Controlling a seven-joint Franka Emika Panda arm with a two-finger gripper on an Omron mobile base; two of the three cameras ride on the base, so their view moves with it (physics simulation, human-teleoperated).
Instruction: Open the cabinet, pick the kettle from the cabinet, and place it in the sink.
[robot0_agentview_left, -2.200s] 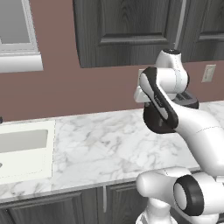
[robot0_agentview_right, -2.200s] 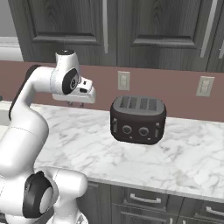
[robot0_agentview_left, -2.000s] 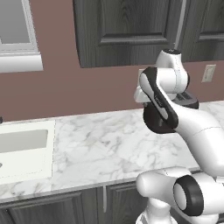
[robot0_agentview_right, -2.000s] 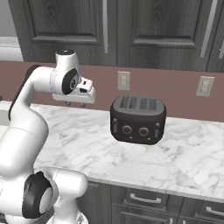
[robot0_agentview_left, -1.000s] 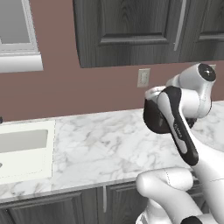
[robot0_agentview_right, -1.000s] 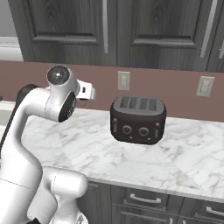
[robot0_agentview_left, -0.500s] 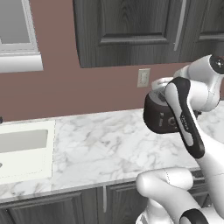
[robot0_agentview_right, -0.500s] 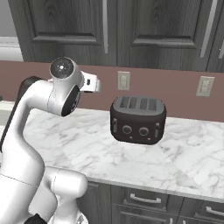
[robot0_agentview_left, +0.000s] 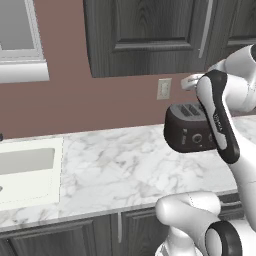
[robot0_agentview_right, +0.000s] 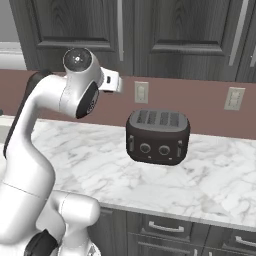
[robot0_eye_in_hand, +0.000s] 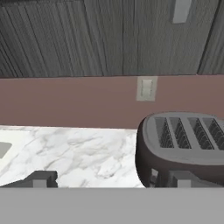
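Cabinet (robot0_agentview_left: 150, 35): upper frame, door apparently shut.
Kettle: presumably inside.
Sink (robot0_agentview_left: 30, 192): left edge, bare.
Gripper (robot0_eye_in_hand: 111, 180): spread wide, empty.
Progress: nothing done.

Even, soft, shadowless rendered light
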